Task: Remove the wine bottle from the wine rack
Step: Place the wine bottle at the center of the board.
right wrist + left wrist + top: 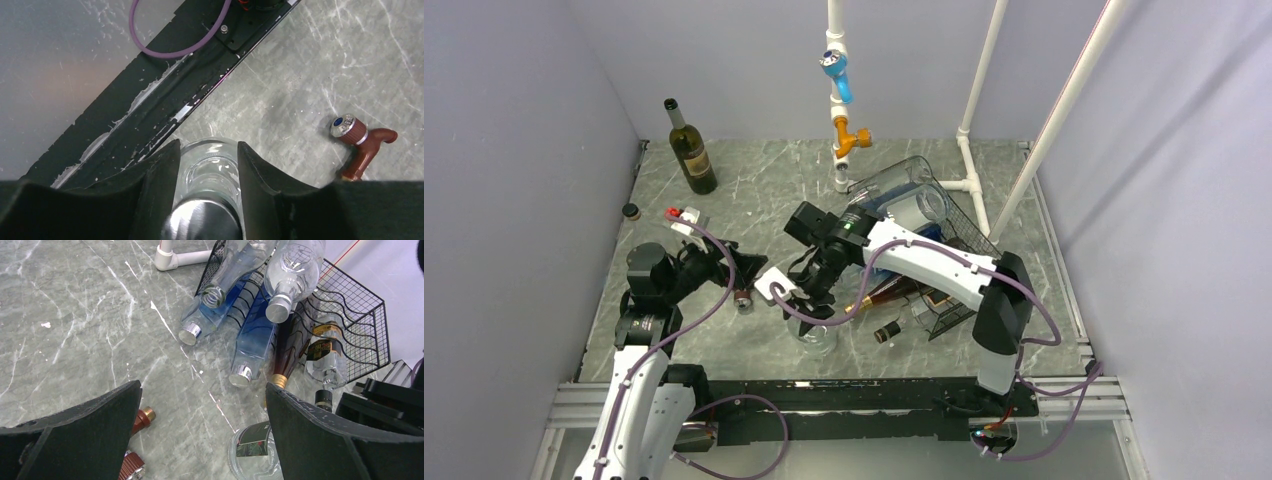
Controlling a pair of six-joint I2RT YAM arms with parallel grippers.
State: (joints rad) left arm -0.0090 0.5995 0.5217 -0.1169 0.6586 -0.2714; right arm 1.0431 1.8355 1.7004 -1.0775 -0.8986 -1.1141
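A clear glass wine bottle (816, 337) with a silver cap and a dark leafy label stands upright on the marble table near the front edge. My right gripper (810, 302) is letting go of it. In the right wrist view its two fingers (155, 175) are on either side of the neck of the bottle (212, 167), and the right gripper (208, 146) is opening. The black wire wine rack (972, 238) lies behind and to the right, seen also in the left wrist view (367, 322), with several bottles in it. My left gripper (202, 387) hovers wide open and holds nothing, left of the bottle (252, 457).
A green wine bottle (690, 150) stands at the back left. A white pipe frame (972, 125) rises behind the rack. A brown tap piece (364, 145) lies on the table left of the bottle. The black cap of a clear bottle (887, 332) sticks out in front of the rack. The black front rail (854, 397) is close by.
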